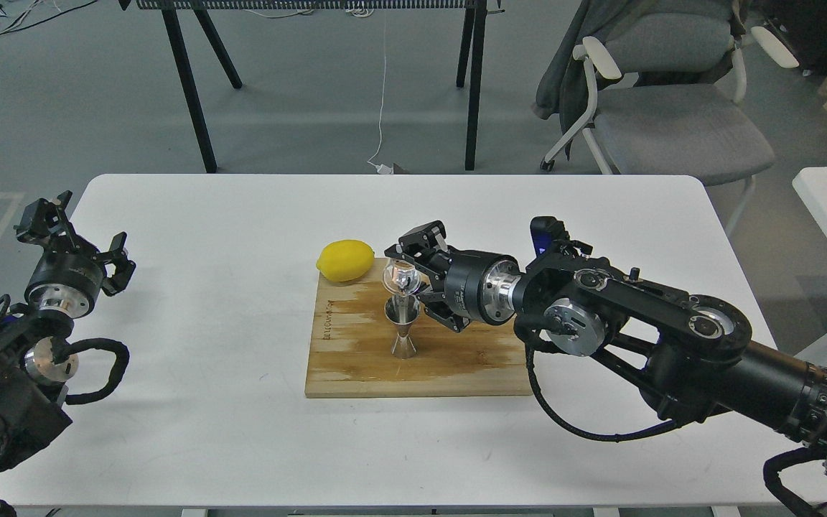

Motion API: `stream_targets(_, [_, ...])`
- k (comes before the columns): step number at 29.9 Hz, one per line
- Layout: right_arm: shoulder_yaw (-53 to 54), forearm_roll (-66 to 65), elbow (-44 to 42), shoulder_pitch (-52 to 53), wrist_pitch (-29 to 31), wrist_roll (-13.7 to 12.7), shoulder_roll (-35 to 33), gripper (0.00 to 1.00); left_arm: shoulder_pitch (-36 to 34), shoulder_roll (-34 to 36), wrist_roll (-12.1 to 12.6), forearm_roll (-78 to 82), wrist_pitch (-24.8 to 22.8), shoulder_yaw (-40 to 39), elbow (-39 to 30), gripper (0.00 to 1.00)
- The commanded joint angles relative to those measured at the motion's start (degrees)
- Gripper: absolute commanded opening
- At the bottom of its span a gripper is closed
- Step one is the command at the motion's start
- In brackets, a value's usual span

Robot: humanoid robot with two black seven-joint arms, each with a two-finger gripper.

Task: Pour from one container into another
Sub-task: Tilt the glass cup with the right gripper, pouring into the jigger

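Your right gripper (413, 276) holds the clear cup (400, 276) tipped over the jigger (403, 327); pouring looks underway. Lemon (345, 260) sits at ten o'clock.

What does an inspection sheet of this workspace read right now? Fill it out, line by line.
Surface: white table with a wooden board on it.
Job's things: clear cup tipped over the upright steel jigger on the board.
Clutter: lemon at the board's far left corner.
Grippers: right gripper shut on the cup; left gripper open, apart from everything.
Cables: white cord on the floor.
Surroundings: grey chair, black table legs.
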Motion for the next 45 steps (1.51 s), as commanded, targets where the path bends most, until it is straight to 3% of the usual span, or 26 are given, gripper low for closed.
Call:
stream_targets(1, [-1.6,-0.1,0.0,0.4,0.0,0.1,-0.1,0.26,0.0,-0.1,0.0,0.0,0.0,-0.1,0.0,1.00])
stream_targets(45, [-4.2,-7.9,0.2,3.4,4.0,0.1,-1.8,0.26,-0.1,-0.2,0.0,0.0,0.0,-0.1,0.0,1.00])
